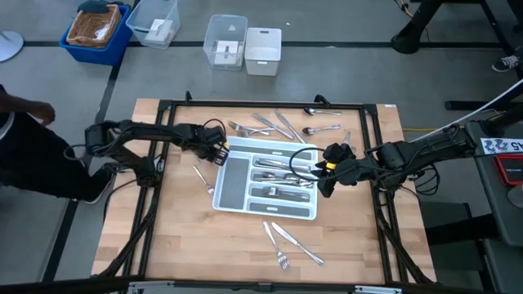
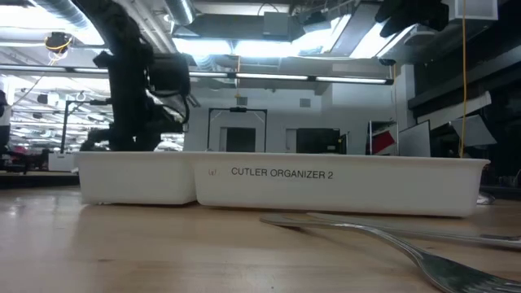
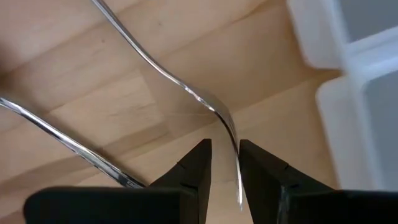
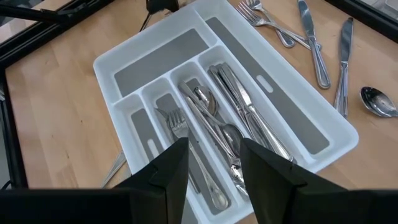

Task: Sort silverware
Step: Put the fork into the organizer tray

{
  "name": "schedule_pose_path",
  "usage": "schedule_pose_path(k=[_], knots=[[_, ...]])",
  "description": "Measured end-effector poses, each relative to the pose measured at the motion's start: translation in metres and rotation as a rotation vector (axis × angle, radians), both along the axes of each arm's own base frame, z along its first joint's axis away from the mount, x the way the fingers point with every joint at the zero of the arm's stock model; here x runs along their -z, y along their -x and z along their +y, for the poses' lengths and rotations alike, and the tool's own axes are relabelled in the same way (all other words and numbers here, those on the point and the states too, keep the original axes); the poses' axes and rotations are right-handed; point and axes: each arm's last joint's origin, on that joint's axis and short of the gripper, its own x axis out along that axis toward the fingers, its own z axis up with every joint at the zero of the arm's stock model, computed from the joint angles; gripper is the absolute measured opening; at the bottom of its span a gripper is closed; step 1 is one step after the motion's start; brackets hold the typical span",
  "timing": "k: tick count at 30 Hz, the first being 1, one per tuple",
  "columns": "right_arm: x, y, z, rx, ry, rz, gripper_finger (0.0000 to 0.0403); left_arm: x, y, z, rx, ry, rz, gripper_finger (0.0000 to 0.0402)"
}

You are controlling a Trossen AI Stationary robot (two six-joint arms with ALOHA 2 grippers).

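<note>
The white tray (image 1: 265,214) with grey compartments sits mid-table and holds several pieces of silverware (image 4: 230,124). Loose forks, knives and spoons lie beyond its far side (image 1: 278,124), by its left side (image 1: 203,178) and near the front edge (image 1: 286,241). My left gripper (image 1: 221,153) is at the tray's far left corner, low over the wood, part open around a fork (image 3: 174,81). My right gripper (image 1: 320,170) hovers over the tray's right end, open and empty (image 4: 212,144). My left gripper has the fork's tine end (image 3: 236,168) between its two fingers, seen edge-on against the inner side of one finger (image 3: 261,174). The fingers point down at the table. The fork's handle (image 3: 124,31) runs away from the fingers over the wood; whether it rests there I cannot tell.
A second utensil (image 3: 62,137) lies on the wood beside that fork. The tray's corner (image 3: 336,56) is close by. A black frame (image 1: 261,104) borders the table. Bins (image 1: 96,28) and clear boxes (image 1: 225,41) stand beyond the far edge. A person (image 1: 24,139) is at the left.
</note>
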Motion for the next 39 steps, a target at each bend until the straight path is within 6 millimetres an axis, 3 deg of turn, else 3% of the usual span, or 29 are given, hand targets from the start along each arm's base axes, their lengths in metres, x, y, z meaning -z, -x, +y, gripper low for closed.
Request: schedule_pose_path(k=[6, 9, 12, 18, 23, 28, 31, 39], knots=[[0.000, 0.000, 0.000, 0.000, 0.001, 0.000, 0.0147, 0.010, -0.002, 0.000, 0.088, 0.037, 0.051, 0.0043], [0.000, 0.000, 0.000, 0.001, 0.001, 0.000, 0.0147, 0.008, -0.001, 0.000, 0.132, 0.038, 0.049, 0.0008], [0.000, 0.000, 0.000, 0.001, 0.001, 0.000, 0.0147, 0.000, 0.001, -0.001, 0.163, 0.034, 0.049, 0.0006], [0.000, 0.000, 0.000, 0.000, 0.000, 0.000, 0.0147, -0.044, 0.009, -0.004, 0.294, 0.010, 0.073, 0.0002], [0.000, 0.000, 0.000, 0.000, 0.000, 0.000, 0.0147, -0.093, 0.008, -0.011, 0.467, -0.093, -0.124, 0.0001], [0.000, 0.000, 0.000, 0.000, 0.002, 0.000, 0.0147, -0.128, -0.017, -0.027, 0.702, -0.149, -0.613, 0.0001], [0.000, 0.000, 0.000, 0.002, 0.005, -0.001, 0.0147, -0.137, -0.038, -0.043, 0.874, -0.250, -0.796, 0.0001], [0.000, 0.000, 0.000, 0.002, 0.006, -0.001, 0.0147, -0.104, -0.089, -0.086, 1.259, -0.400, -0.832, 0.0000]])
